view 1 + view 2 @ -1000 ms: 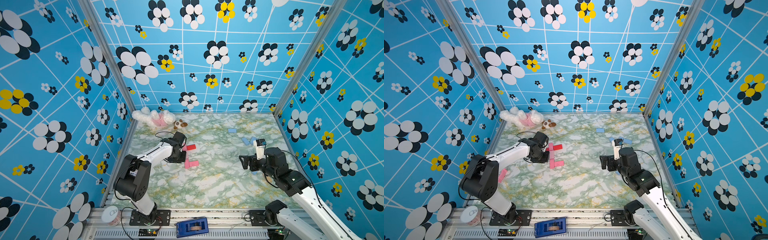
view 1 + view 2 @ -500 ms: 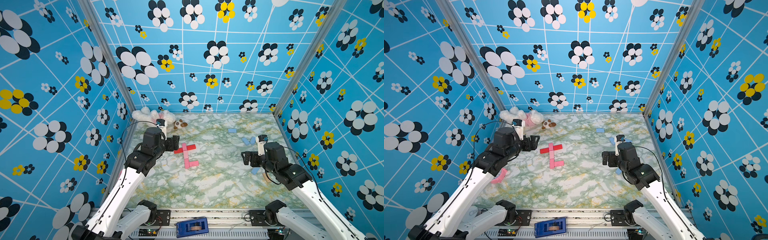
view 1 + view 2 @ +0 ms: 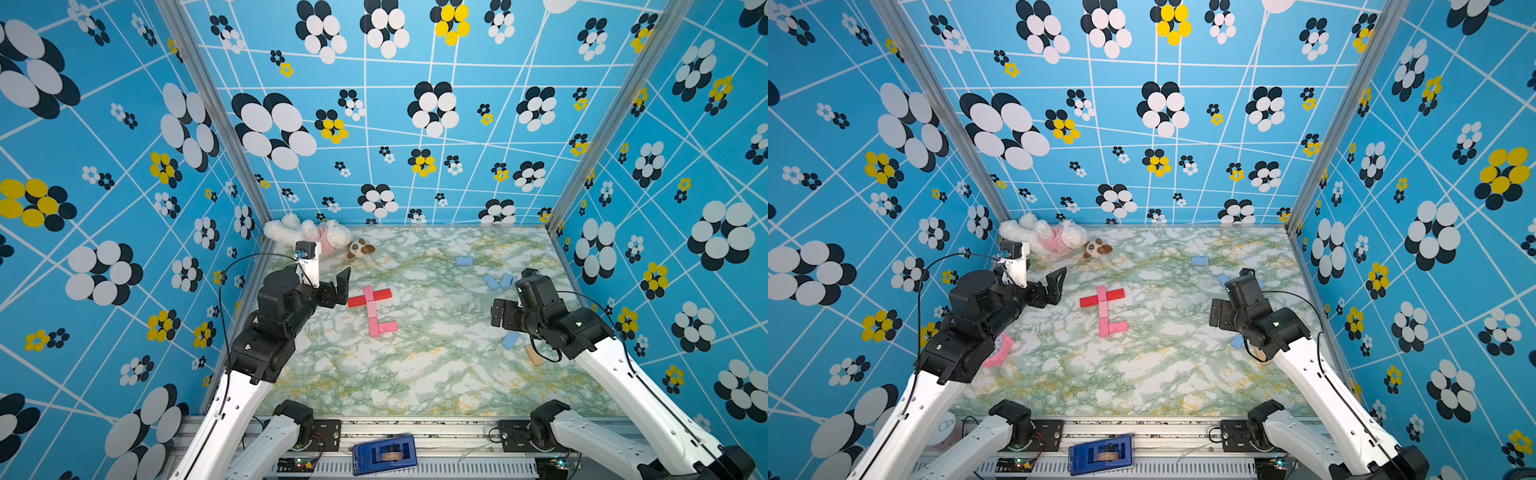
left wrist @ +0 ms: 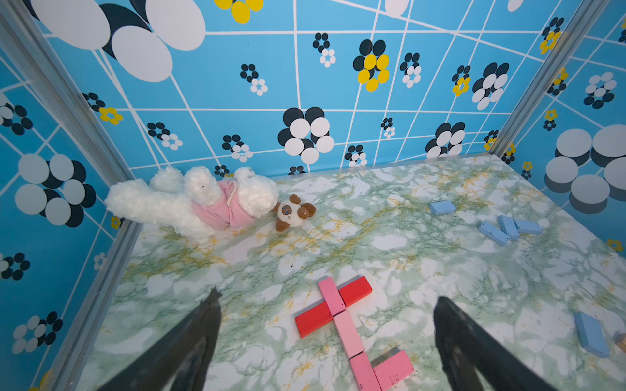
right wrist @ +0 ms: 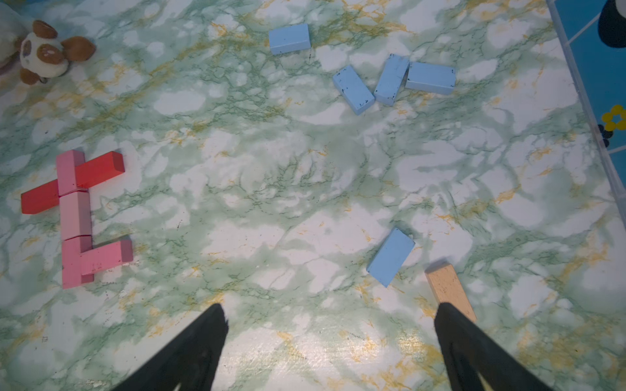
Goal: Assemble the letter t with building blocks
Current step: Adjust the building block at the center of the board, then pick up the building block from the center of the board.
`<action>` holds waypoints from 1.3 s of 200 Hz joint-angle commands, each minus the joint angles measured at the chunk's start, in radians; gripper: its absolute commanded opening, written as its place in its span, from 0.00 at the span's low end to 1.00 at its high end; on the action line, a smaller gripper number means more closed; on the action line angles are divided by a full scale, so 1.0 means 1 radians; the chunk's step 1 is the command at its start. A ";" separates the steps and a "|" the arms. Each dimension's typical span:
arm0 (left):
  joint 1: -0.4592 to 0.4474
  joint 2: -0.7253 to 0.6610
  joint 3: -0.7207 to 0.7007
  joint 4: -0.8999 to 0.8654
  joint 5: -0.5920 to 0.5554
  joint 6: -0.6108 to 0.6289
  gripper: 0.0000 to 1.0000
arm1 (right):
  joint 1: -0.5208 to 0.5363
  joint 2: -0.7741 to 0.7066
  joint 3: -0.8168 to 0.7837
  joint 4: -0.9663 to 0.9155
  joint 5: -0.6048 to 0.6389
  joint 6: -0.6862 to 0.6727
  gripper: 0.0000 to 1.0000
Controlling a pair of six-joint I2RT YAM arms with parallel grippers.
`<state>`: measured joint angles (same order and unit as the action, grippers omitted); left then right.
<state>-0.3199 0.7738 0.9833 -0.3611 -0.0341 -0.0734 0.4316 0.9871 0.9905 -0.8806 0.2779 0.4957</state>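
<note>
Near the table's middle the building blocks lie flat in a t. Three pink blocks (image 3: 372,309) form the stem, a red block (image 3: 357,301) and another red block (image 3: 382,294) form the crossbar, and one pink foot block (image 3: 387,326) points right. My left gripper (image 3: 338,291) hangs open and empty just left of the crossbar, apart from it; the left wrist view shows the t (image 4: 349,333) between its wide fingers (image 4: 210,315). My right gripper (image 3: 505,311) is open and empty over the right side, above a light blue block (image 5: 390,256) and the tan block (image 5: 447,291).
Several loose light blue blocks (image 3: 498,281) lie at the back right. A white-and-pink plush toy (image 3: 309,235) and a small brown-eared toy head (image 3: 359,248) sit in the back left corner. A pink clock (image 3: 998,351) lies under my left arm. Patterned walls enclose three sides.
My left gripper has opened, lifted and drawn back to the left from the blocks, leaving the left red block lying against the stem. The right arm has shifted slightly to the right.
</note>
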 commanded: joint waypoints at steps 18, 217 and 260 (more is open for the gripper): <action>0.008 -0.044 -0.053 0.048 0.022 0.071 0.99 | -0.001 0.032 0.037 -0.086 0.057 0.062 0.99; 0.007 -0.061 -0.191 0.137 0.178 0.030 0.99 | -0.228 0.226 -0.139 0.124 -0.087 0.176 0.87; 0.006 -0.046 -0.198 0.136 0.187 0.036 0.99 | -0.251 0.281 -0.207 0.221 -0.116 0.192 0.80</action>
<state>-0.3199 0.7216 0.7982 -0.2535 0.1291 -0.0338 0.1947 1.2446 0.8112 -0.7315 0.1951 0.6628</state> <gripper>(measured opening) 0.988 0.813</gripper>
